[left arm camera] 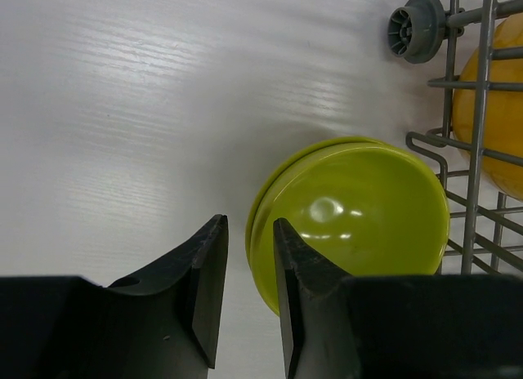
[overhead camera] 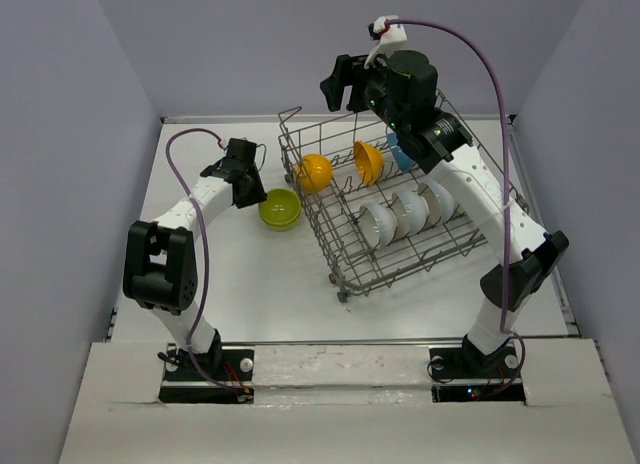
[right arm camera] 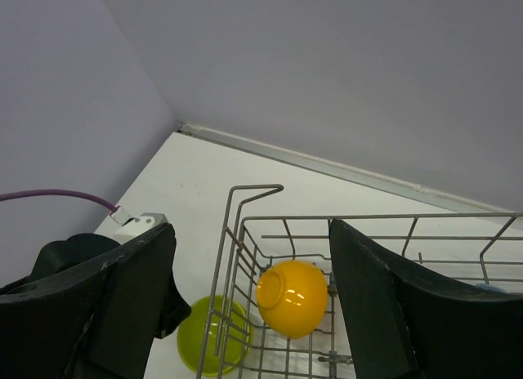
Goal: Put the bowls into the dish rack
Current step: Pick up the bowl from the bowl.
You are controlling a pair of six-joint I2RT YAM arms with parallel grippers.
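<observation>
I have the dish rack (overhead camera: 350, 254) sitting at an angle on the table (overhead camera: 270, 284), between the arms and toward the right; I count six bowls in it. Two stand on edge among the tines at its far-left end: the first orange bowl (overhead camera: 314, 172) nearest the corner, and the second orange bowl (overhead camera: 368, 161) just right of it. The blue bowl (overhead camera: 400, 154) lies beyond that, partly hidden by the right arm; three white bowls (overhead camera: 408, 214) stand on edge in a close row along the near-right side. The lime green bowl (left arm camera: 359, 216) is outside the rack, on the table just beside its left wall; the overhead view shows it mouth up.

My left gripper (left arm camera: 250, 232) is low at that bowl's left side. Its jaws stand a narrow way apart with the bowl's rim showing in the gap, one finger outside the bowl and the other over its inside; I cannot tell whether the pads are pressing the rim.

My right gripper (right arm camera: 252, 232) hangs high above the rack's far-left corner, jaws spread wide with nothing between them. Through them I see the first orange bowl in the rack; the green one is on the table beyond the wires.
</observation>
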